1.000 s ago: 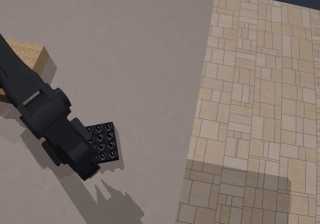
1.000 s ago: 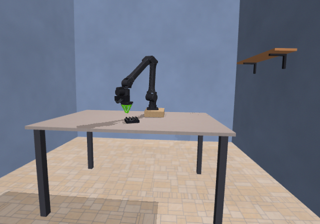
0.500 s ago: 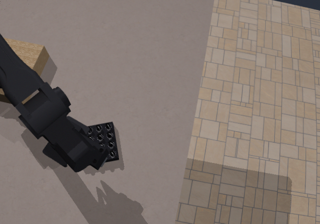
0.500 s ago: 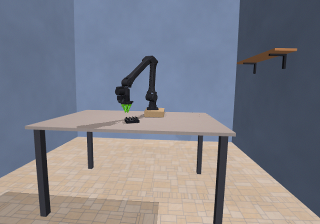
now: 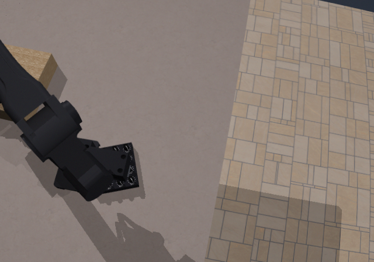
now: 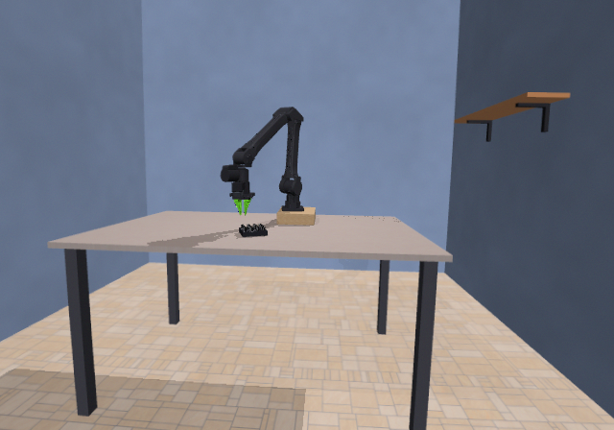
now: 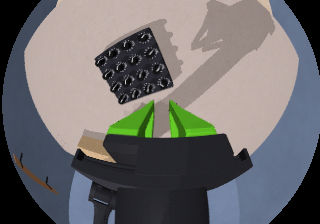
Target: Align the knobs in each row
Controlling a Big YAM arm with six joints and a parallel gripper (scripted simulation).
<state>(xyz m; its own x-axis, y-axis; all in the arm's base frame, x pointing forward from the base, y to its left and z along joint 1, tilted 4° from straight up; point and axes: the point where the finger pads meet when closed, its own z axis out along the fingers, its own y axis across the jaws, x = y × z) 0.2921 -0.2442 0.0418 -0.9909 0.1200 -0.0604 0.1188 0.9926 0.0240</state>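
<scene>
Exterior view, bent arm (image 6: 265, 135), end effector (image 6: 242, 208) (image 7: 161, 104) pointing down above table (image 6: 173, 239) (image 7: 65, 49).

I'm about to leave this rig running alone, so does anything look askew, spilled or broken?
Nothing stands out: the knob box looks flat on the table, with no visible spill or damage. The knobs' marks are too small to judge.

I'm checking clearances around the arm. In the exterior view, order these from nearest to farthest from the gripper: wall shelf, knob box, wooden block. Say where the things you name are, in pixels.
1. Knob box (image 5: 135, 174) (image 6: 253, 232) (image 7: 134, 67), just below
2. Wooden block (image 5: 30, 54) (image 6: 295, 216) (image 7: 97, 147), to the picture's right
3. Wall shelf (image 6: 515, 106) (image 7: 35, 176), on the right-hand wall
</scene>
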